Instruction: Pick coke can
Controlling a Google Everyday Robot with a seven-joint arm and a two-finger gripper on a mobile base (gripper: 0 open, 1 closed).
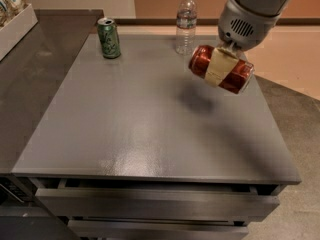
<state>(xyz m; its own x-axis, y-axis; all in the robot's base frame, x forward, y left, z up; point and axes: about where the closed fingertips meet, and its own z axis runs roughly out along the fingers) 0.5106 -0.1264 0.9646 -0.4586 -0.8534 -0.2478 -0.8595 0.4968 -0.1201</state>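
One red coke can (201, 60) hangs in the upper right of the frame, clamped across its middle by the tool (220, 68), clear of the counter (150, 134), with its shadow just below. Its long axis runs sideways, dipping to the right, crosswise to the tool's grip. The pick looks nearly complete.

On the grey surface (140, 134) I see a green can (108, 38) upright at upper left and a water bottle (186, 23) at top centre, left of the gripper (222, 66) at upper right.
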